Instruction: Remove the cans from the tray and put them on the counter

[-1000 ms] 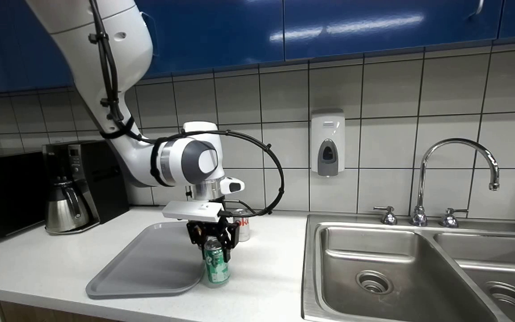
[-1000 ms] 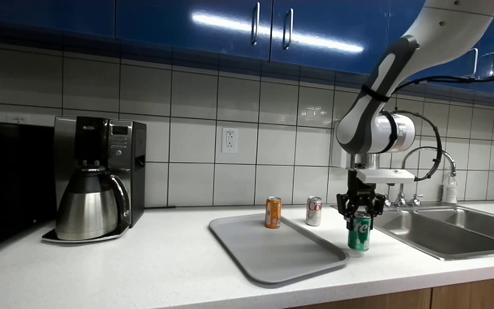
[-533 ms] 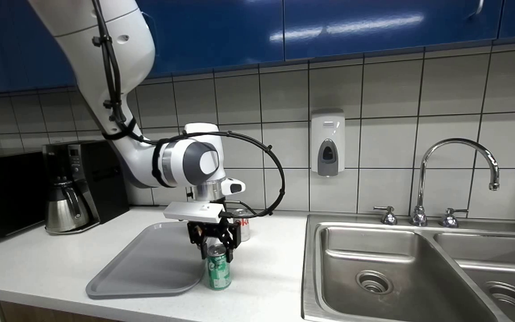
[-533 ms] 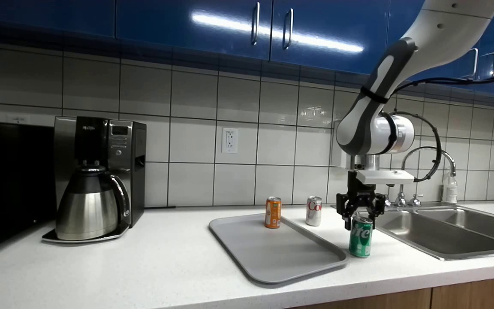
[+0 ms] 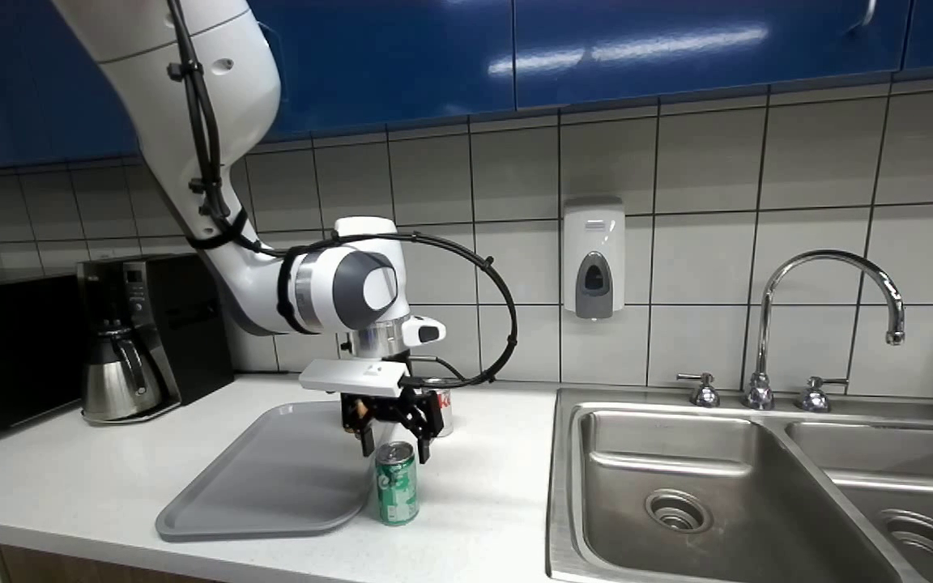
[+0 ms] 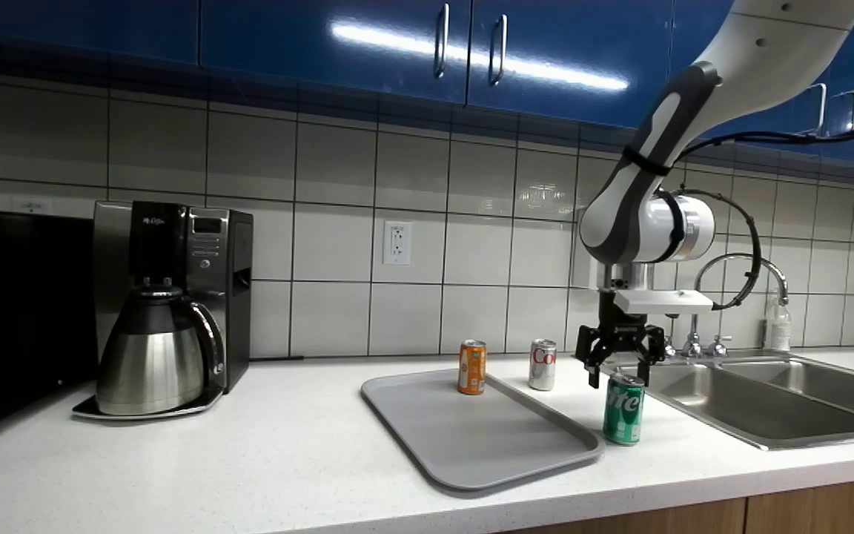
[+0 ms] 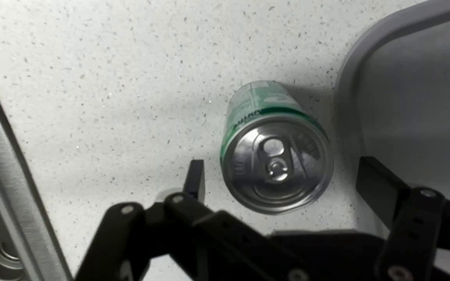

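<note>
The green can (image 6: 623, 411) stands upright on the pale counter (image 6: 249, 460), just beside the corner of the grey tray (image 6: 486, 445). Above its silver top my gripper (image 6: 619, 377) is open. In the wrist view the green can (image 7: 277, 164) shows between the spread fingers (image 7: 195, 179), with a gap on either side. The orange can (image 6: 472, 367) is upright on the tray toward its back edge; in an exterior view the gripper (image 5: 395, 449) mostly hides it.
A silver-white can with red lettering (image 6: 543, 365) stands on the counter behind the tray. The steel double sink (image 5: 564, 486) is set in beside the green can's spot. A coffee maker (image 6: 175, 311) is at the far end, and a soap dispenser (image 5: 594, 259) hangs on the tiles.
The green can was between the closed fingers, slightly off the counter; it came down and was let go. The fingers have spread and the gripper has risen a little above it.
</note>
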{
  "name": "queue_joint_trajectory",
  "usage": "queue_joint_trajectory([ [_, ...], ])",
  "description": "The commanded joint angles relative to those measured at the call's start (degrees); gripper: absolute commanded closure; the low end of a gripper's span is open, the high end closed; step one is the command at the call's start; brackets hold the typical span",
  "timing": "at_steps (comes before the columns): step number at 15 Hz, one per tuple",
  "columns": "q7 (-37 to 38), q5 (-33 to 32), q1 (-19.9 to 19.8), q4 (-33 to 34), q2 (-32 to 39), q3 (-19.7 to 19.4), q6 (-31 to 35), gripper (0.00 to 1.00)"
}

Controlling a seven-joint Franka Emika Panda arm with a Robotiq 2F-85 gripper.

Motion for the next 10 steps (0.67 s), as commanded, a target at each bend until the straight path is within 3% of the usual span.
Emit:
queue_joint_trajectory([
  [1, 0.5, -1.3, -0.3, -1.3, -3.3, 0.3, 1.2, 0.0],
  [10, 2.1, -3.9, 0.6, -2.7, -7.5, 1.5, 4.0, 0.0],
])
